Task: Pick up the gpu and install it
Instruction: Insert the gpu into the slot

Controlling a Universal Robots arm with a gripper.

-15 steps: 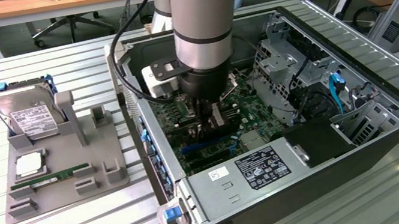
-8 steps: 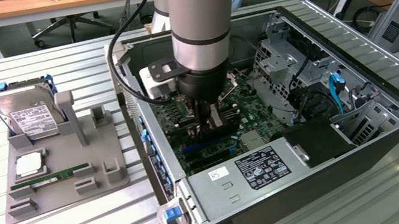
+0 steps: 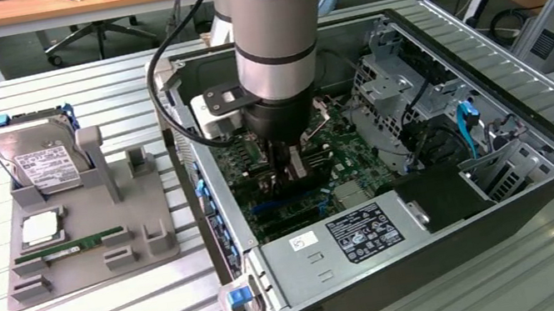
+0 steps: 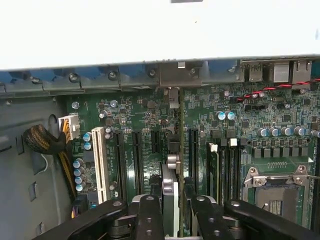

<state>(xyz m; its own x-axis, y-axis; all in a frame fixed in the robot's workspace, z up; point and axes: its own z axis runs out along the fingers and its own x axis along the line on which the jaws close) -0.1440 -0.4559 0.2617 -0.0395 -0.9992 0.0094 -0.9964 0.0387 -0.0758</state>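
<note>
hand (image 4: 172,207) gripping gpu (image 4: 169,187), arm vertical over motherboard (image 4: 135,120)

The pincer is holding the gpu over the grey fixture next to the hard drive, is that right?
Not quite. The pincer holds the gpu inside the open computer case, over the motherboard. The exterior view shows the arm reaching into the case, away from the grey fixture and hard drive.

gpu (image 4: 170,200), thin card on edge, upright between gripper fingers, above motherboard slots
</note>
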